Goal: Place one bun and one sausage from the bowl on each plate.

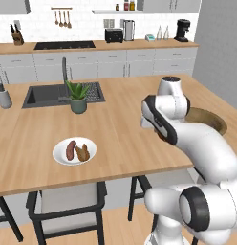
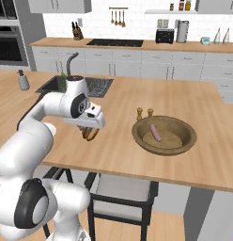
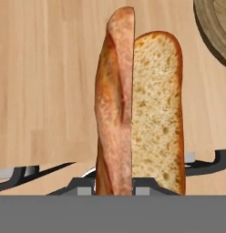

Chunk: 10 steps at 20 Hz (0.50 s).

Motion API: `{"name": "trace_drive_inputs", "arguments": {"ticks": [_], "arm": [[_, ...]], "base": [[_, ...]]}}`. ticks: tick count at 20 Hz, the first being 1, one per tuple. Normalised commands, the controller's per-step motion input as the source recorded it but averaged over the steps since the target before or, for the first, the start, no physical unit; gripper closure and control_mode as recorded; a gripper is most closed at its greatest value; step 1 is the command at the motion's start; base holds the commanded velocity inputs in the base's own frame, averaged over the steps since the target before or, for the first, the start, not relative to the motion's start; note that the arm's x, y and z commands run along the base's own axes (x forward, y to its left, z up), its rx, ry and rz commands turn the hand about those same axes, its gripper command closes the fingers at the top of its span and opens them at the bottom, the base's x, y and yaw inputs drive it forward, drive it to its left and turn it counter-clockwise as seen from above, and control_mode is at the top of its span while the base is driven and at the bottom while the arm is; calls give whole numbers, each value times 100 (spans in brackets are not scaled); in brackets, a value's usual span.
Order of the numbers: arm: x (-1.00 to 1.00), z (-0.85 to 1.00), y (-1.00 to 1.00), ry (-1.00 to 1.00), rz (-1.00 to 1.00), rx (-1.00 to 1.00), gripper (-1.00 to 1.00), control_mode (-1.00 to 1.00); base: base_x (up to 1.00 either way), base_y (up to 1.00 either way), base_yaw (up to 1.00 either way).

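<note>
Gripper (image 2: 89, 133) clamped on a bun (image 3: 137, 109), carried above the counter (image 2: 118, 141) clear of the bowl (image 2: 184, 143), apparently bound for the unfilled plate.

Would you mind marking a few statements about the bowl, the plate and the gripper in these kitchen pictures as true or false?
1. The gripper holds a bun. True.
2. The wooden bowl has two sausages in it. False: one pale pink sausage lies there.
3. The white plate already carries a sausage and a bun. True: a reddish-brown sausage lies beside a bun.
4. The held bun hangs over the sink. False: it is over the bare wooden counter, left of the bowl in the right base view.
5. Two small wooden shakers stand just behind the bowl. True.
</note>
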Motion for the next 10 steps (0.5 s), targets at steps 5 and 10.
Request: {"name": "trace_drive_inputs", "arguments": {"ticks": [5,10], "arm": [[-12,9,12,3,-11,1,100,-100],[-1,0,-22,0,-3,1,100,-100]], "base": [[0,0,0],[0,0,0]]}}
